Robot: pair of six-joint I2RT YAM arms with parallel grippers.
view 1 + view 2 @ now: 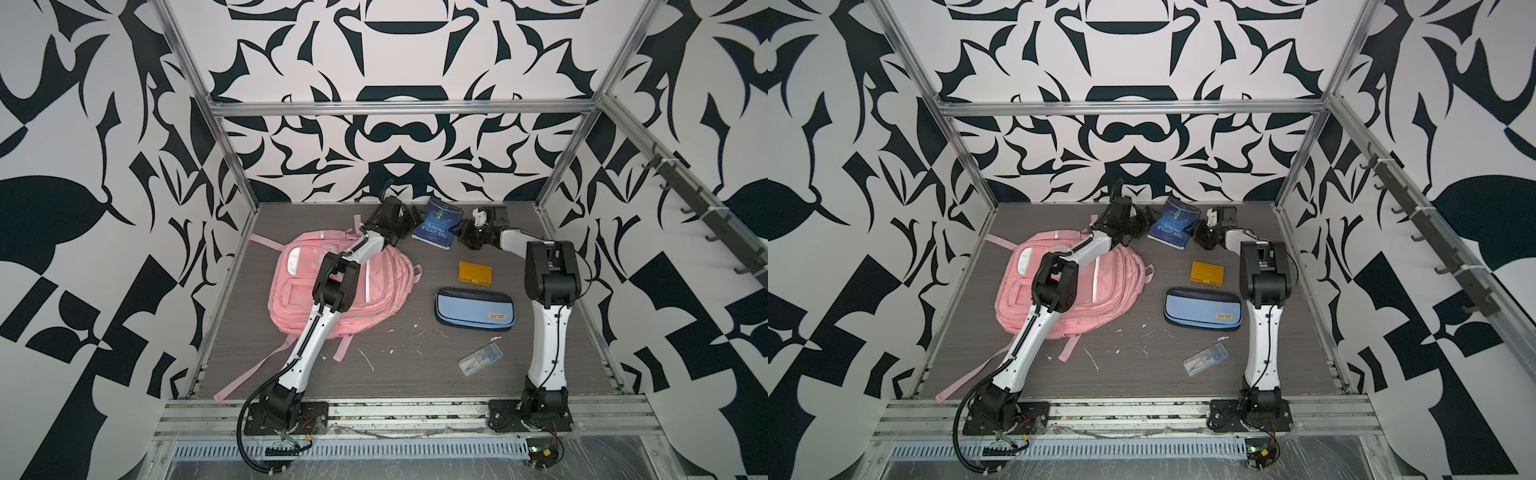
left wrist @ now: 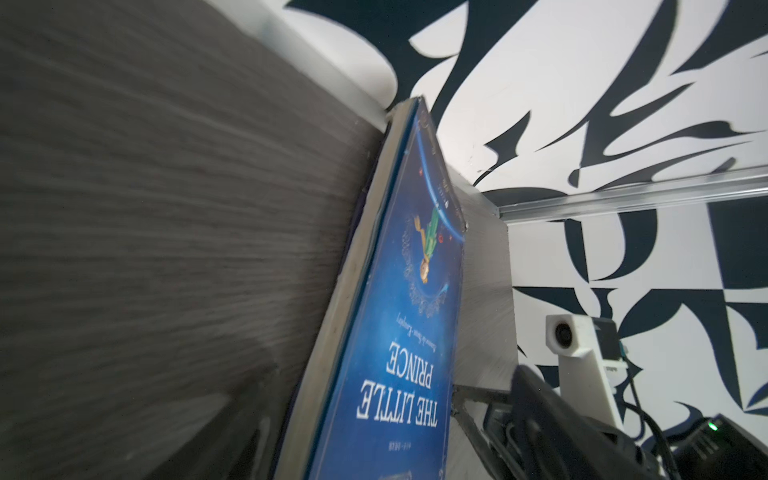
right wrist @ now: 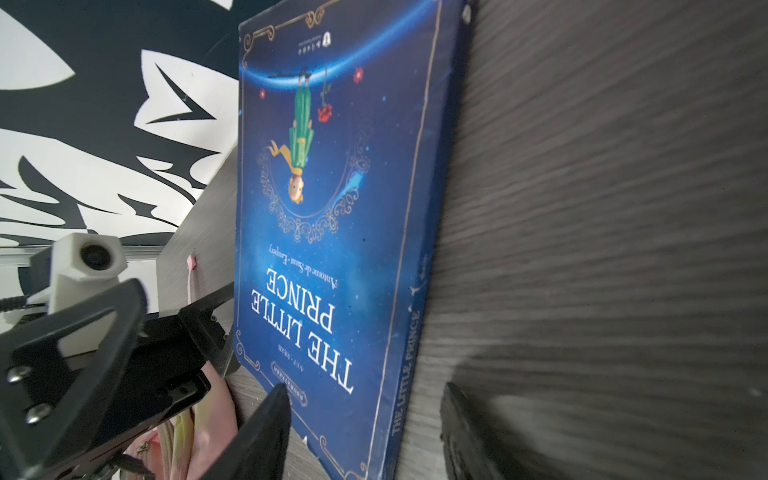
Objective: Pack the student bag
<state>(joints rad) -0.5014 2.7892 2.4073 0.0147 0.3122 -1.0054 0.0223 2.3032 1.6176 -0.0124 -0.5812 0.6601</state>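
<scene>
The pink student bag [image 1: 299, 291] lies flat on the left half of the table in both top views [image 1: 1025, 291], with my left arm stretched over it. A blue book, "The Little Prince" [image 1: 436, 224], rests near the back wall between both grippers. My left gripper [image 1: 410, 223] is open at the book's page edge [image 2: 332, 332]; both blurred fingers show. My right gripper [image 3: 365, 432] is open, its fingers [image 3: 266, 428] straddling the book's spine corner [image 3: 399, 399] with a gap on the table side.
An orange flat case [image 1: 475, 272], a light-blue and navy pencil case [image 1: 473, 309] and a clear plastic box [image 1: 481, 358] lie on the right half. The bag's straps [image 1: 249, 374] trail toward the front-left edge. The patterned back wall stands close behind the book.
</scene>
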